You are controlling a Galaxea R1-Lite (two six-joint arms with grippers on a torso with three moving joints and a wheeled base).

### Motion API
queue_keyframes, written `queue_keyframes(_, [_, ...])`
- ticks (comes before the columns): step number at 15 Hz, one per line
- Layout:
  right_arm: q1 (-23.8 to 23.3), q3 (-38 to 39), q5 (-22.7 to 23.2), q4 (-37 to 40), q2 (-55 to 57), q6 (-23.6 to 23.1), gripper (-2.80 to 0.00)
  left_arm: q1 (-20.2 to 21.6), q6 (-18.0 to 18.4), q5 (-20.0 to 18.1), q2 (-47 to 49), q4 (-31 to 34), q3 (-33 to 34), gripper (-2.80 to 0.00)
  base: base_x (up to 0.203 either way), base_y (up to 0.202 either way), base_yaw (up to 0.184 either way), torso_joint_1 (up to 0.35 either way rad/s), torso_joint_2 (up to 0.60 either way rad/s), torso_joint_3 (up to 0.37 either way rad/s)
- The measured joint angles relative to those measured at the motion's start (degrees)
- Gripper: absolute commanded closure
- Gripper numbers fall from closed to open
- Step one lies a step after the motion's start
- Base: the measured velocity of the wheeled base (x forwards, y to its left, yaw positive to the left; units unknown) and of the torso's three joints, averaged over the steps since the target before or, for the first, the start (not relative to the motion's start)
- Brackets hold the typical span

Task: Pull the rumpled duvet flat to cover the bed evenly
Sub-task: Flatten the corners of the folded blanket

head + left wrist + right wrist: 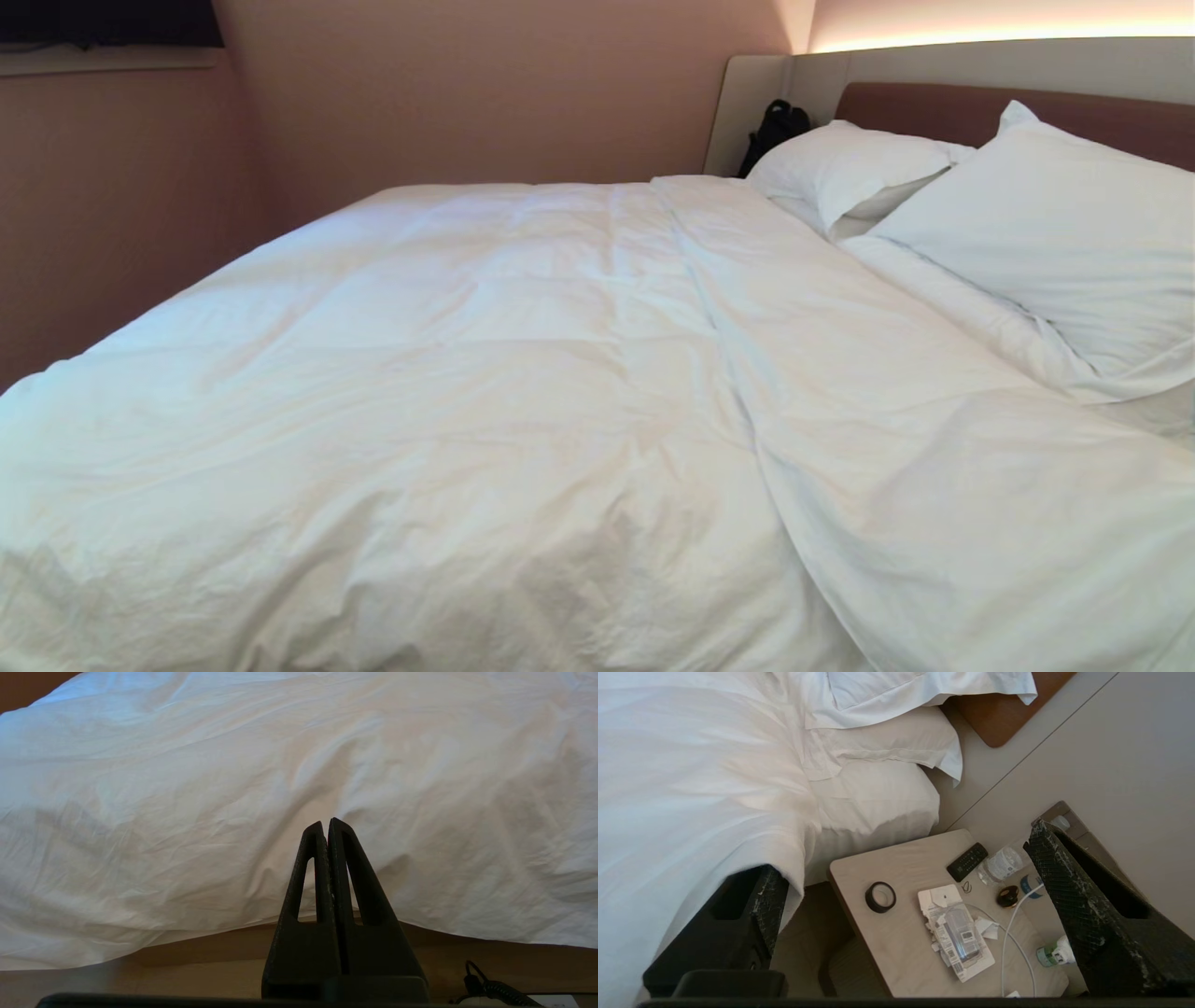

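The thick, puffy white duvet [523, 392] lies spread over most of the wide low bed [1008, 103] w/ brown padded headboard, reaching from the foot end up to the two white rectangular pillows [1046, 233] at the head. One long fold ridge runs down it from near the pillows toward the near edge, w/ soft creases on either side.

Neither arm shows in the head view. The left gripper [327, 828] sits parked low by the bed's side, fingers pressed together, nothing between them, the duvet's hanging edge just ahead. The right gripper [901, 868] hangs above the bedside corner, jaws spread wide and empty; the duvet's edge drapes over its left finger, and under it is a pale wooden nightstand [896, 868] carrying a black tape roll [880, 897], a black remote [967, 861], a clear water bottle [1003, 863] and a white cable [1011, 933].

Judged step: right gripper's left finger tucked under the duvet's edge, btwn pulls. Coverage looks nearly even. Next move prob. calls for a fresh grip on the edge near the ridge and a steady pull outward to flatten it.
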Motion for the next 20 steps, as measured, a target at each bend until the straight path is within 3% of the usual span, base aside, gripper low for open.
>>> queue_keyframes(4, [-0.19,-1.33,-0.28,0.25,3.27,3.13,-2.8,0.0,-0.01,-0.01,0.0,0.0,0.0,0.0,0.0,0.0,0.0,0.0,0.0,0.0])
queue_keyframes(14, [-6.6,-4.21,0.3,2.13,5.9,4.26,-2.8,0.0,0.01,0.0,0.0,0.0,0.0,0.0,0.0,0.0,0.0,0.0,0.0,0.0])
queue_keyframes(20, [-8.22,-8.33,6.65,11.32,9.68,11.96,-2.8,0.0,0.01,-0.01,0.0,0.0,0.0,0.0,0.0,0.0,0.0,0.0,0.0,0.0])
